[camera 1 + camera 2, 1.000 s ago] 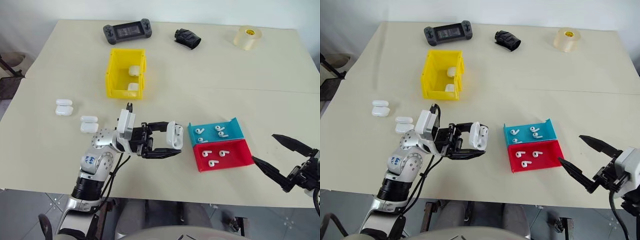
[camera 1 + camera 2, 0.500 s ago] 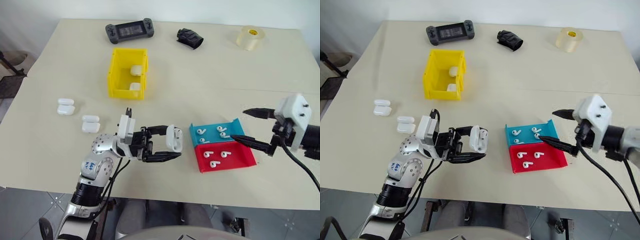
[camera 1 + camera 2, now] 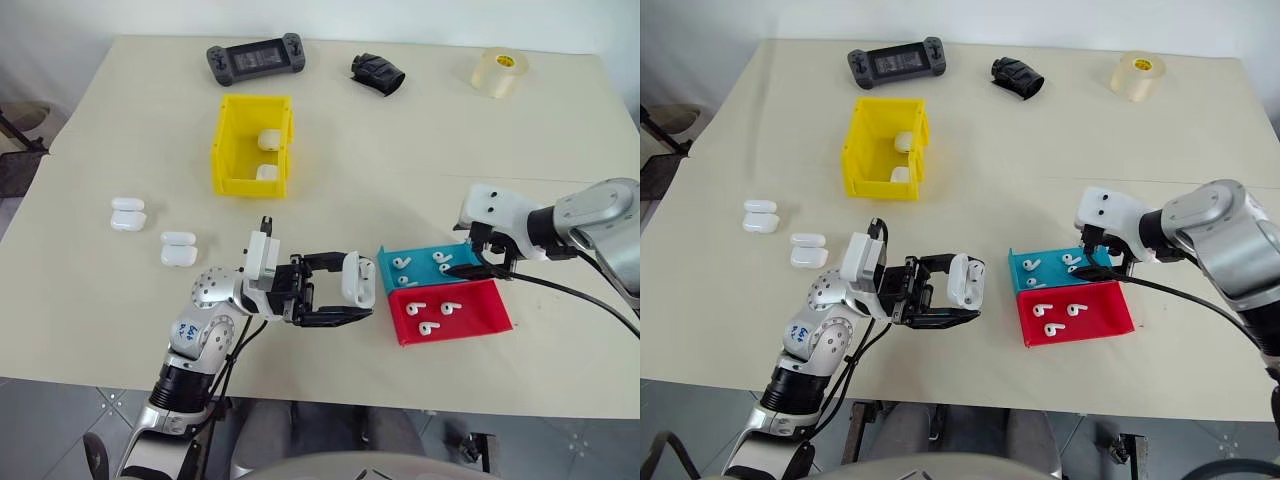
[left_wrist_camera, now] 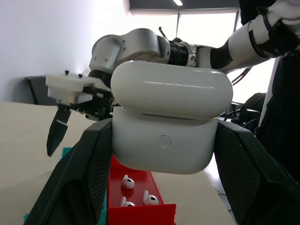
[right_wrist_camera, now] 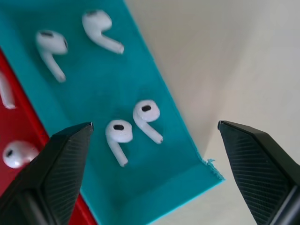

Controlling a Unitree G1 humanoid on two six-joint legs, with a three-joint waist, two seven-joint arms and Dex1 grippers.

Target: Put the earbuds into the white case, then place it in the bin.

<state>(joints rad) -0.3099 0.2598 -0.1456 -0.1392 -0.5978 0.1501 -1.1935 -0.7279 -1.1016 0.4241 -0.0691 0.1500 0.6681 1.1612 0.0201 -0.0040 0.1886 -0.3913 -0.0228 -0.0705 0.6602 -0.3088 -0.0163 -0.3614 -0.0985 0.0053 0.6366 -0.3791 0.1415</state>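
Observation:
My left gripper (image 3: 352, 290) is shut on a white case (image 3: 357, 277), held level above the table just left of the trays; its lid (image 4: 171, 89) is open. My right gripper (image 5: 154, 132) hangs open, pointing down over the right end of the blue tray (image 5: 108, 70). Several earbuds (image 5: 143, 112) lie in that tray, right below the fingers. More earbuds (image 3: 417, 308) lie in the red tray (image 3: 482, 316) beside it. The yellow bin (image 3: 253, 145) stands further back on the left, with two white cases (image 3: 268, 141) inside.
Two open white cases (image 3: 128, 213) (image 3: 178, 248) lie on the table's left side. Along the far edge are a black game controller (image 3: 255, 58), a black crumpled object (image 3: 377, 73) and a translucent tape roll (image 3: 498, 72).
My right arm has swung in from the table's near right edge to above the blue tray, its open gripper tipping downward. The left gripper has kept still with the case.

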